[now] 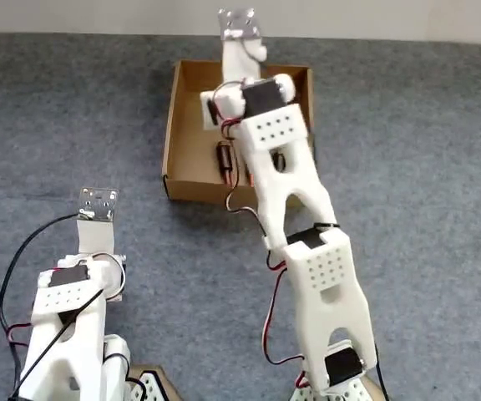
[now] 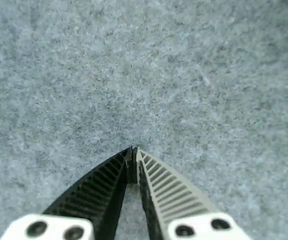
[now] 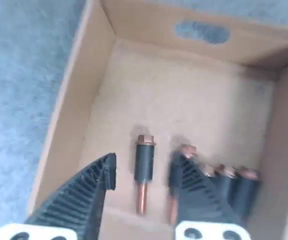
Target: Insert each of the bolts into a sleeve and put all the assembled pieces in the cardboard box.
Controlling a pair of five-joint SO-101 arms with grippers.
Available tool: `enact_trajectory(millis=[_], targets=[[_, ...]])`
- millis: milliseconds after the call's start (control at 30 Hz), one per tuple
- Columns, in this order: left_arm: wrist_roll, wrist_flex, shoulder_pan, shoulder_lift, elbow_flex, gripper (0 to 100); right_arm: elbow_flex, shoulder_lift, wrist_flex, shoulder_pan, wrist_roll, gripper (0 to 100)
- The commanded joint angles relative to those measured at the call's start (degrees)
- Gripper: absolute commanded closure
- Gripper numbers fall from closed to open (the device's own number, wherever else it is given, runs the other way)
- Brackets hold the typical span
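The cardboard box (image 1: 182, 125) stands at the far middle of the grey mat. In the right wrist view, bolts in black sleeves lie on the floor of the box (image 3: 69, 115): one assembled piece (image 3: 144, 172) apart, another (image 3: 175, 175) partly behind a finger, and several more (image 3: 231, 185) packed in a corner. My right gripper (image 3: 146, 162) hangs open above them with nothing between its fingers. The right arm (image 1: 278, 159) stretches over the box and hides part of an assembled piece (image 1: 224, 160). My left gripper (image 2: 134, 152) is shut and empty over bare mat, near the left arm (image 1: 82, 292).
Grey felt mat (image 1: 407, 150) covers the table around the box. The box walls (image 3: 194, 32) rise on all sides of the pieces, and the far wall has a handle cut-out. Arm cables (image 1: 15, 267) trail by the left arm.
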Motion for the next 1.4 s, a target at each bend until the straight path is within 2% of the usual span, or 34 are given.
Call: enact_trajectory(millis=[0, 67, 133, 333, 567, 833, 900, 1033, 1167, 1233, 1367], targets=[[-0.2, -1.1, -0.7, -0.6, 0.0, 97, -15.5, -0.5, 8.6, 2.1, 0.1, 99.8], [-0.2, -1.1, -0.7, -0.6, 0.0, 97, -20.6, -0.6, 9.7, 3.0, 0.1, 97.6], [-0.2, -1.4, -0.7, -0.6, 0.5, 97, -23.2, -0.6, 9.7, 5.1, 0.1, 99.5], [-0.2, -5.7, -0.7, -0.6, 2.2, 97, -23.5, -1.5, 10.0, 8.8, 0.0, 99.3], [-0.2, -5.8, -0.7, -0.6, 2.2, 97, -12.8, -14.1, 10.0, 8.6, 0.0, 99.3], [-0.2, -5.6, -0.7, -0.7, 2.2, 99, 33.2, -45.8, 8.7, 8.6, 0.2, 99.3], [-0.2, -5.5, -0.7, -0.7, 2.2, 99, 46.2, -52.3, 5.2, 8.8, 0.2, 99.3], [-0.2, -4.8, -0.7, -5.2, 3.4, 99, 77.1, -66.2, -10.5, 8.7, 0.3, 99.3], [-0.2, -0.5, -0.7, -19.1, 8.6, 99, 107.2, -82.2, -28.7, 8.9, 0.4, 99.3], [-0.2, 3.7, -0.6, -29.0, 11.6, 99, 118.7, -89.3, -35.4, 9.9, 4.0, 99.3], [-0.2, 13.8, -0.3, -50.7, 17.5, 99, 132.7, -100.4, -39.1, 10.5, 8.7, 99.3]])
